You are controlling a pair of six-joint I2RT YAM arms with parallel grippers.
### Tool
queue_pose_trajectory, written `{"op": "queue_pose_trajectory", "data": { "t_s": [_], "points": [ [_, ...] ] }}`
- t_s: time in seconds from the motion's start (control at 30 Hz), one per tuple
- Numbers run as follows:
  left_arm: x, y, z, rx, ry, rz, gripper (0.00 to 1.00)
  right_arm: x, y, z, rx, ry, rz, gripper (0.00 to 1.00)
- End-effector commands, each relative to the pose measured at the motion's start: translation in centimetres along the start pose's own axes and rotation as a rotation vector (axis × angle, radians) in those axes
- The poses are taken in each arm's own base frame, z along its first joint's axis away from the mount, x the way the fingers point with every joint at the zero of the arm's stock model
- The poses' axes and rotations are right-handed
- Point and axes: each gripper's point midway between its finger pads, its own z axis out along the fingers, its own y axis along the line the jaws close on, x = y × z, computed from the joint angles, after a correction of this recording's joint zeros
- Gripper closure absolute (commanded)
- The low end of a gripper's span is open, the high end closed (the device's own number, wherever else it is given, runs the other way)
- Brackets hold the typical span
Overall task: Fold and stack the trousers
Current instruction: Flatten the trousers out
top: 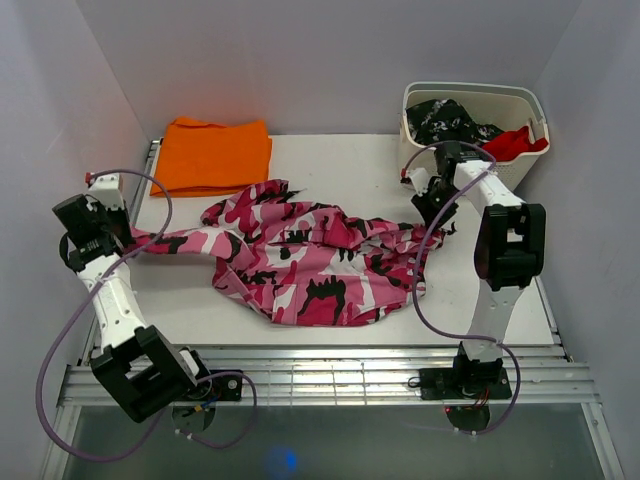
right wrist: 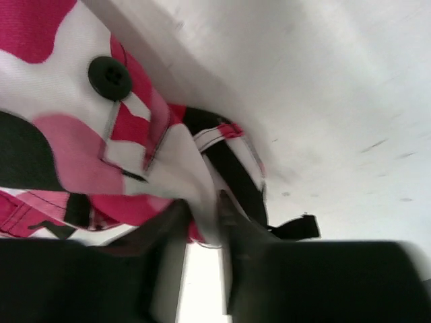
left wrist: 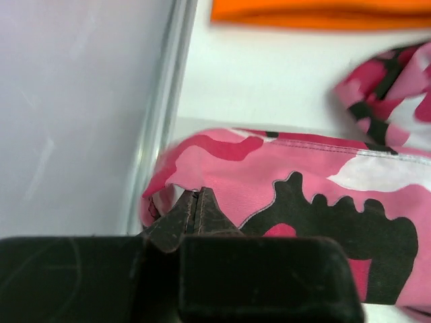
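Observation:
The pink camouflage trousers lie crumpled across the middle of the white table. One leg stretches left to my left gripper, which is shut on the leg's end; the hem shows at the closed fingertips in the left wrist view. My right gripper is partly open at the waistband at the trousers' right end. In the right wrist view the cloth, with a black button, lies between the parted fingers.
A folded orange cloth lies at the back left. A white basket at the back right holds a black-and-white speckled garment and a red cloth. White walls close in the left, back and right.

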Motion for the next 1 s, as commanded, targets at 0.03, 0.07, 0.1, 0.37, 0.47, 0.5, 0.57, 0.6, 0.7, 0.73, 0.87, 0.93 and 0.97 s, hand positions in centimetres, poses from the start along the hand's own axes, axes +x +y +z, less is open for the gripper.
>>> {"op": "queue_pose_trajectory", "data": {
  "t_s": [0.03,0.07,0.1,0.37,0.47,0.5,0.57,0.6,0.7,0.73,0.87,0.93,0.97],
  "points": [
    [3.4,-0.6,0.3,0.044,0.089,0.034,1.00,-3.6,-1.3,-3.8,0.035,-0.079,0.029,0.43],
    [4.1,-0.4,0.6,0.039,0.119,0.028,1.00,-4.1,-0.9,-4.9,0.026,-0.103,0.047,0.36],
    [4.7,-0.4,0.6,0.043,0.142,0.027,0.96,-4.6,-0.3,-5.8,0.004,-0.132,0.078,0.30],
    [5.2,-2.8,-0.5,0.145,0.181,-0.041,0.35,4.4,7.2,-7.0,-0.326,-0.120,0.386,0.22],
    [3.0,-4.6,-1.4,0.246,0.108,-0.056,0.12,6.2,11.4,-5.0,-0.468,-0.126,0.466,0.23],
    [2.2,-5.0,-1.7,0.265,0.086,-0.070,0.11,5.6,11.4,-4.2,-0.478,-0.178,0.466,0.24],
    [0.2,-5.7,-2.2,0.320,0.033,-0.078,0.10,5.7,12.3,-2.8,-0.508,-0.182,0.508,0.24],
    [-0.3,-5.9,-2.4,0.337,0.024,-0.089,0.09,5.7,12.6,-1.7,-0.523,-0.199,0.514,0.24],
    [-2.4,-6.3,-2.9,0.383,-0.019,-0.087,0.09,5.6,13.3,0.0,-0.556,-0.196,0.534,0.24],
    [-2.8,-6.3,-3.0,0.392,-0.028,-0.082,0.09,5.3,13.4,0.7,-0.559,-0.204,0.521,0.25],
    [-4.5,-6.0,-3.1,0.398,-0.064,-0.077,0.09,4.7,14.8,2.0,-0.594,-0.226,0.492,0.36],
    [-4.8,-6.1,-2.9,0.406,-0.072,-0.086,0.09,4.2,14.6,1.8,-0.595,-0.236,0.479,0.65],
    [-4.8,-6.4,-2.8,0.426,-0.074,-0.093,0.09,4.3,14.4,1.5,-0.580,-0.225,0.479,0.76]
  ]
}}
